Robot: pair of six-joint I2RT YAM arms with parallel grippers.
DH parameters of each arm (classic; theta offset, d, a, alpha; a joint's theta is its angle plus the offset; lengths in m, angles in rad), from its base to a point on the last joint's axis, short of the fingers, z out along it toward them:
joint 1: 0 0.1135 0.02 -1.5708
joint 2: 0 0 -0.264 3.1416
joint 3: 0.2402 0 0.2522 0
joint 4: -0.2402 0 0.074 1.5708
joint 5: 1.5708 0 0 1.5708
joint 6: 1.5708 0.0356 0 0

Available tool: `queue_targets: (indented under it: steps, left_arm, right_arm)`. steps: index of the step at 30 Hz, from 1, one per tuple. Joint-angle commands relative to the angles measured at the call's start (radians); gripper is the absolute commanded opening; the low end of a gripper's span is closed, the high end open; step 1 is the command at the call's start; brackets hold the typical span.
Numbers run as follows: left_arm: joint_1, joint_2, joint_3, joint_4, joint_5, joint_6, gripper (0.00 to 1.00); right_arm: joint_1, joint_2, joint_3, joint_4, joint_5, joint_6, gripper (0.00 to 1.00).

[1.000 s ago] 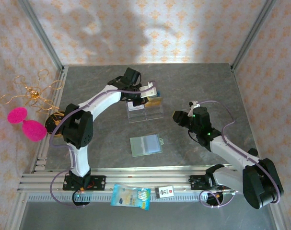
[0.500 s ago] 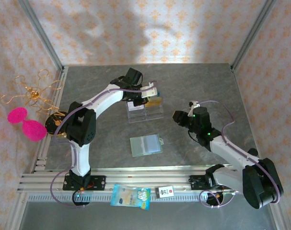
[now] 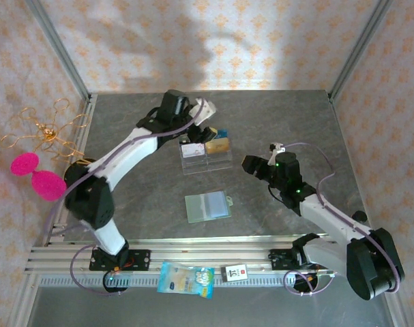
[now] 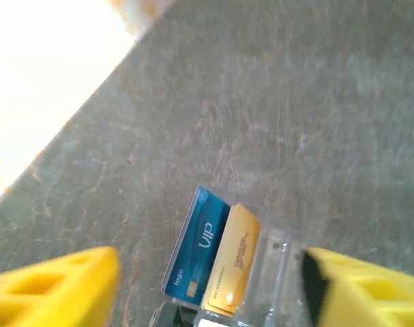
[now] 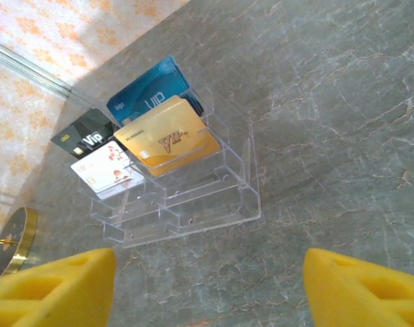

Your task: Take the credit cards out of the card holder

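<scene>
Right wrist: right jaws wide open, empty; left jaws same. Lift left straight up w/o nudging gold card (image 5: 167, 139) in rack (image 5: 213, 204).

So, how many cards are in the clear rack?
4: blue card at the back, gold card in front of it, black card beside the blue, white card in front of the black. More may be hidden.

We mount the top external camera above and behind the arm bases; it looks down over the whole table (image 3: 261, 122). The left wrist camera looks obliquely down, close over the clear rack (image 4: 278, 262). The right wrist camera views that rack (image 5: 193, 211) obliquely, from farther off. All three views share the rack (image 3: 207, 160).
</scene>
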Motion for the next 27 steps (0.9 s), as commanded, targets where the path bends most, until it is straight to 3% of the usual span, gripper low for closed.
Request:
queue_targets:
  steps: [1,3,5,7,9,11,13,16,19,22,24,25,27]
  left_arm:
    - [0.006,-0.157,-0.214,0.392,-0.066,-0.299,0.99]
    - [0.01,-0.258,-0.395,0.581,-0.196,-0.431,0.99]
    - [0.015,-0.351,-0.563,0.743,-0.291,-0.486,0.99]
    - [0.017,-0.42,-0.706,0.86,-0.457,-0.52,0.99]
    - [0.034,-0.448,-0.788,0.88,-0.663,-0.52,1.0]
    - [0.097,-0.452,-0.794,0.809,-0.797,-0.575,0.99]
    - [0.179,-0.454,-0.809,0.782,-0.792,-0.583,0.99]
    - [0.232,-0.432,-0.863,0.822,-0.862,-0.516,0.99]
    - [0.246,-0.409,-0.986,1.035,-0.958,-0.415,0.99]
    - [0.283,-0.323,-1.054,1.194,-0.911,-0.385,0.99]
    - [0.299,-0.25,-1.043,1.196,-0.942,-0.421,1.0]
    - [0.309,-0.223,-1.057,1.221,-0.897,-0.422,1.0]
    - [0.311,-0.174,-1.133,1.416,-0.869,-0.411,1.0]
  right_arm:
    - [-0.006,-0.034,0.017,0.022,0.039,0.017,0.73]
    - [-0.004,-0.048,0.008,0.039,0.079,0.027,0.77]
    - [0.001,-0.066,-0.009,0.053,0.149,0.042,0.8]
    - [0.006,-0.075,-0.011,0.044,0.222,0.071,0.81]
    - [0.009,-0.075,-0.011,0.035,0.277,0.108,0.85]
    - [0.01,-0.071,-0.014,0.028,0.334,0.152,1.0]
    - [0.012,-0.069,-0.015,0.029,0.365,0.181,1.0]
    - [0.011,-0.056,-0.01,0.018,0.437,0.218,1.0]
    - [0.012,-0.032,0.012,0.008,0.498,0.213,1.0]
    - [0.011,0.007,0.051,-0.004,0.521,0.182,1.0]
    - [0.01,0.033,0.069,0.001,0.53,0.136,1.0]
    - [0.011,0.044,0.069,0.024,0.527,0.101,1.0]
    - [0.009,0.048,0.064,0.048,0.565,0.088,1.0]
